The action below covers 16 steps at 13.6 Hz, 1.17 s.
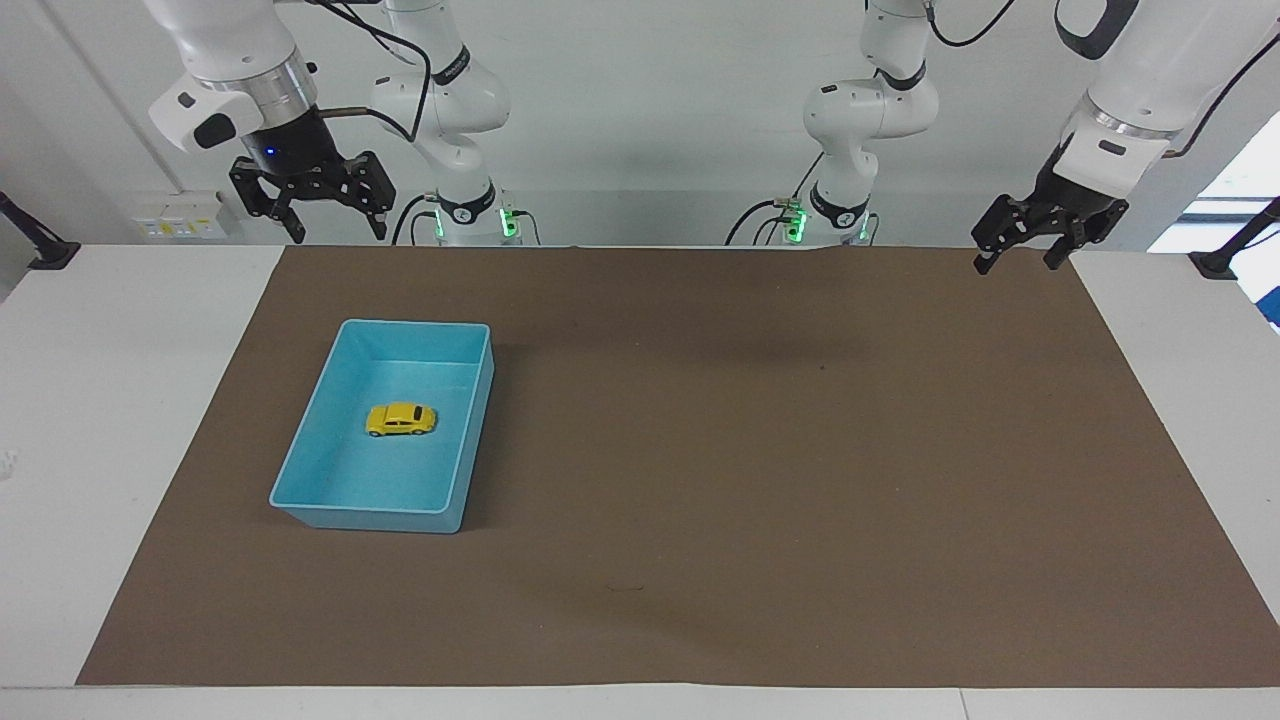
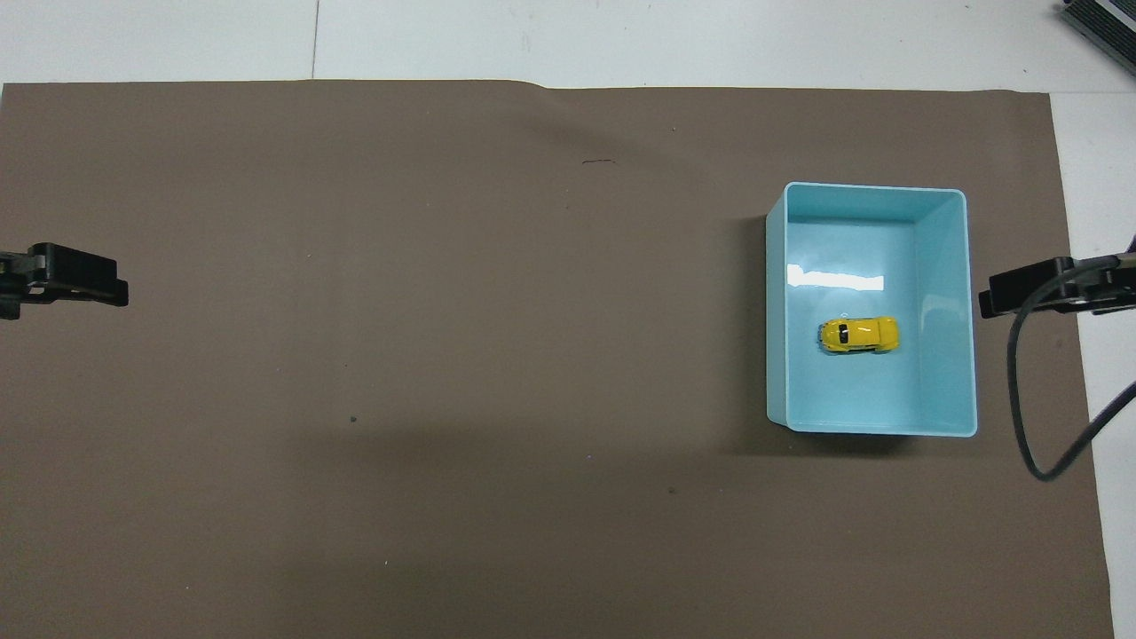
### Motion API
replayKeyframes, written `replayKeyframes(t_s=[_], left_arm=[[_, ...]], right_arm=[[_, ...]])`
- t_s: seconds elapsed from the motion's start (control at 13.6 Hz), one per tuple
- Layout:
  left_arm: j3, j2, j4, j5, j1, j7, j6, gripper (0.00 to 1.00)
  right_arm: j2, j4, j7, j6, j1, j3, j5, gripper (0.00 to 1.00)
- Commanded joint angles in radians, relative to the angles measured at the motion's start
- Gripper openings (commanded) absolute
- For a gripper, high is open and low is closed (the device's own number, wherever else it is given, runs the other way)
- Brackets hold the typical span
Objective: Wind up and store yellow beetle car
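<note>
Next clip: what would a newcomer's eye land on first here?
The yellow beetle car sitting on its wheels inside the light blue bin, toward the right arm's end of the brown mat. Both pincers hang open and empty, right pincer and left pincer up by the mat's two ends.
</note>
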Motion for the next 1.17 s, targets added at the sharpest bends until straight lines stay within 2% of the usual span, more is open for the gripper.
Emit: replayKeyframes(t_s=[0.0, 0.73, 1.1], left_arm=[[-0.003, -0.002, 0.015, -0.005, 0.008, -0.006, -0.023, 1.00], [-0.003, -0.002, 0.015, -0.005, 0.008, -0.006, -0.023, 1.00], [-0.004, -0.002, 0.015, -0.005, 0.008, -0.006, -0.023, 1.00]], right_arm=[[-0.007, 0.011, 0.031, -0.022, -0.005, 0.004, 0.016, 1.00], [-0.014, 0.011, 0.065, -0.025, -0.013, 0.016, 0.017, 1.00], [-0.017, 0.011, 0.149, -0.019, -0.013, 0.020, 0.017, 1.00]])
